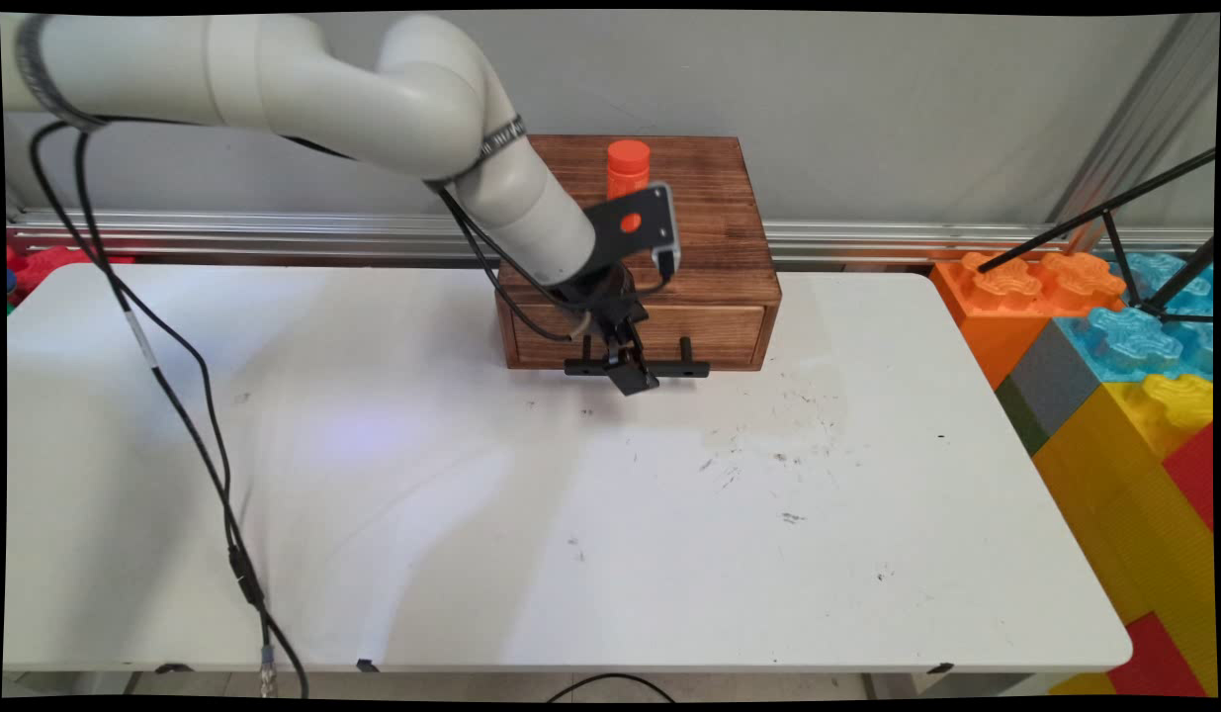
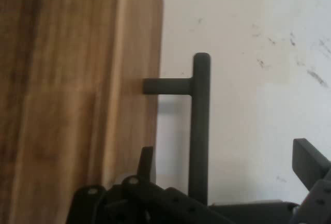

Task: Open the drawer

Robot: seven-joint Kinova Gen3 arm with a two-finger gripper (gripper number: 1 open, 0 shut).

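A: How do the jaws stand?

B: The black gripper [image 1: 630, 368] hangs over the black bar handle [image 1: 691, 370] of a wooden drawer box [image 1: 714, 252]. In the hand view the gripper [image 2: 222, 169] is spread wide — one finger [image 2: 146, 163] lies close to the wood at 9 o'clock of the bar, the other [image 2: 310, 163] well out at 3 o'clock. The handle [image 2: 200, 125] runs between them and neither finger presses on it, so nothing is gripped.

A: And the handle itself?

B: A straight bar held off the drawer front by short posts; one post joins the wood in the hand view. There is a narrow gap of bare table between the bar and the drawer front, and the wood-side finger sits in that gap.

A: Where is the box?

B: At 12 o'clock on the white table [image 1: 472, 514], its back at the far edge by the wall. The drawer looks closed, its front facing 6 o'clock. On the box's top, toward the rear, stands an orange cylinder [image 1: 628, 166], partly behind the wrist's black plate.

A: How much open room?

B: Plenty — from the handle toward 6 o'clock the table is bare apart from dark scuff marks. At 3 o'clock, past the table's edge, large toy blocks [image 1: 1114, 346] in orange, blue, yellow and red are stacked, with thin black tripod legs [image 1: 1114, 213] above them. At 9 o'clock black cables [image 1: 190, 405] hang from the arm over the near edge.
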